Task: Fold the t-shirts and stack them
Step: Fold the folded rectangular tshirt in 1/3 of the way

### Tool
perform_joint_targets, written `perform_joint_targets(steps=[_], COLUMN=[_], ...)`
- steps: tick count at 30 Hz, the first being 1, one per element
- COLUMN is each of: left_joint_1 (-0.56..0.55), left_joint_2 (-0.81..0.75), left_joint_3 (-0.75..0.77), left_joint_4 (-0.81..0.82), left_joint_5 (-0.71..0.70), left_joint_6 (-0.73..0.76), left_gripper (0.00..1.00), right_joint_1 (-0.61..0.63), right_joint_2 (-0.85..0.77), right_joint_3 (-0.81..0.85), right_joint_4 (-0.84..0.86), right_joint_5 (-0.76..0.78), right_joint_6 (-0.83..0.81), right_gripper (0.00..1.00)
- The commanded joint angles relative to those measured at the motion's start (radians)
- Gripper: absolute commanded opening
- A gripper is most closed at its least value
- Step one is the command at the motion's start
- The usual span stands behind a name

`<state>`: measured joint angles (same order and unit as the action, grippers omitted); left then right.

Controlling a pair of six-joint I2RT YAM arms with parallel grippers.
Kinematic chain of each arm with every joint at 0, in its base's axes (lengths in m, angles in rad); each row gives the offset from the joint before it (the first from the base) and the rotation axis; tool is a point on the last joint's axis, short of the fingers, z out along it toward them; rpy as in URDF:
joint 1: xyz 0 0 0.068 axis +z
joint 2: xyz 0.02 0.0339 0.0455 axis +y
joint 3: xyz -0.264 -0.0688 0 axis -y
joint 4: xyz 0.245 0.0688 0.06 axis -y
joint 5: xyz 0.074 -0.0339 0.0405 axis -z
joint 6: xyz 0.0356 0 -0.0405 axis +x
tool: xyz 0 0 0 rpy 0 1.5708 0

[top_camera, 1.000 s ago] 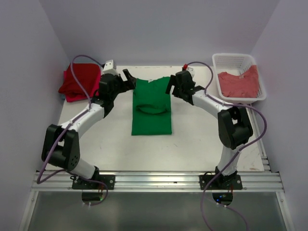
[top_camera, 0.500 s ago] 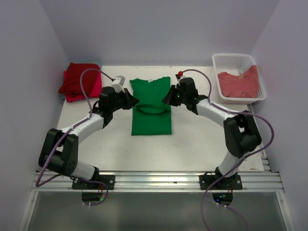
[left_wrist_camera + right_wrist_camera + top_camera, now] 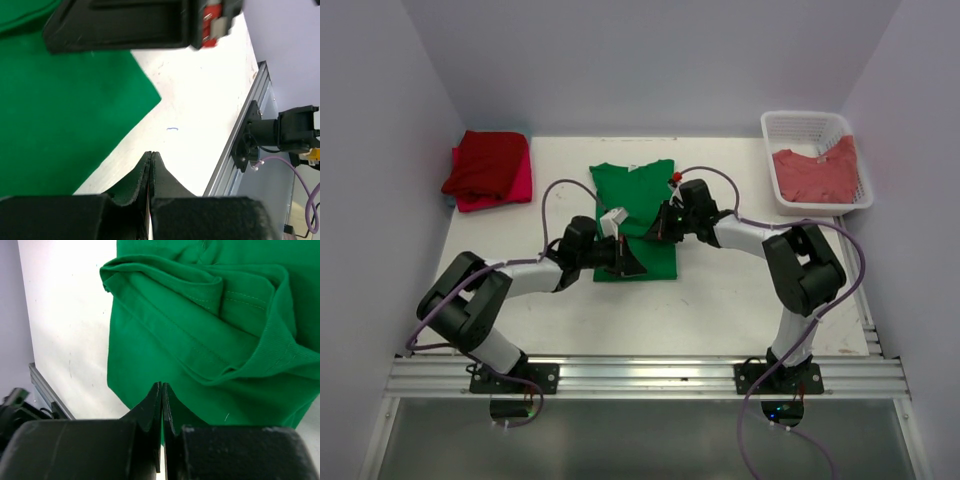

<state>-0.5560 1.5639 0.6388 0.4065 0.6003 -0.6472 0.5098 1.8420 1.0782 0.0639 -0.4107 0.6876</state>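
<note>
- Spanning the middle of the overhead view, a white flat table (image 3: 740, 290) carries all the cloth and a basket.
- Two black-and-white jointed arms rise from the bottom edge. The left arm (image 3: 520, 272) reaches in from the lower left and the right arm (image 3: 750, 232) from the right, and both converge at frame centre.
- Task item: a bright green cotton t-shirt (image 3: 632, 190) lies as a tall rectangle just above frame centre. The right wrist view shows stitched layers (image 3: 200, 340) bunched in a rumpled fold across it. The left wrist view shows a flat lower corner (image 3: 60, 110) on the table.
- A white plastic lattice basket (image 3: 800, 122) stands at the upper right and holds a crumpled salmon-red t-shirt (image 3: 815, 175).
- At the upper left, well apart from the green shirt, a dark red folded t-shirt (image 3: 485, 165) rests on a pink folded one (image 3: 515, 190).
- The left gripper (image 3: 630, 262) is over the lower edge of the green shirt. Its fingers are pressed tip to tip (image 3: 151, 155) above bare table just beside the hem corner, with nothing seen between them.
- The right gripper (image 3: 655, 228) is over the shirt's right side. Its fingers likewise meet (image 3: 161, 386) above green cloth, and no fabric is visibly pinched.
</note>
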Motion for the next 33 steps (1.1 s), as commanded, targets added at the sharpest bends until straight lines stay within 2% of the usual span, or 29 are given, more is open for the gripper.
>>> perform_joint_targets(steps=[1,6,11,16,19,23,25,29,30,33], left_joint_1=[0.007,-0.001,0.001,0.001,-0.002,-0.002,-0.002,-0.015,-0.013,0.002], left_joint_2=[0.022,0.081,0.096,0.041,0.027,0.048,-0.006,-0.093,-0.064,0.019], left_joint_3=[-0.034,-0.06,-0.091,-0.111,-0.085,-0.062,-0.091,-0.054,-0.047,-0.004], left_joint_4=[0.08,0.048,0.092,0.173,0.124,0.11,0.175,0.068,0.045,0.046], left_joint_5=[0.007,-0.114,-0.258,-0.274,-0.284,-0.226,-0.182,-0.347,-0.393,-0.392], left_joint_6=[-0.034,-0.019,-0.009,-0.019,-0.008,-0.031,-0.075,0.0,0.033,0.067], left_gripper=[0.0,0.0,0.0,0.0,0.0,0.0,0.0,0.0,0.0,0.0], right_joint_1=[-0.004,-0.004,-0.002,-0.002,-0.004,-0.004,-0.002,-0.004,-0.004,-0.002], right_joint_2=[0.003,0.066,0.091,0.092,0.086,0.092,0.097,0.105,0.108,0.122], right_joint_3=[0.041,0.075,0.081,0.086,0.078,0.074,0.068,0.062,0.063,0.068], right_joint_4=[0.01,-0.009,0.002,-0.01,-0.012,-0.012,-0.012,-0.004,0.0,0.001], right_joint_5=[0.001,0.009,0.01,0.015,0.019,0.023,0.023,0.023,0.02,0.015], right_joint_6=[-0.017,-0.033,-0.036,-0.046,-0.053,-0.056,-0.059,-0.057,-0.054,-0.053], right_gripper=[0.0,0.0,0.0,0.0,0.0,0.0,0.0,0.0,0.0,0.0])
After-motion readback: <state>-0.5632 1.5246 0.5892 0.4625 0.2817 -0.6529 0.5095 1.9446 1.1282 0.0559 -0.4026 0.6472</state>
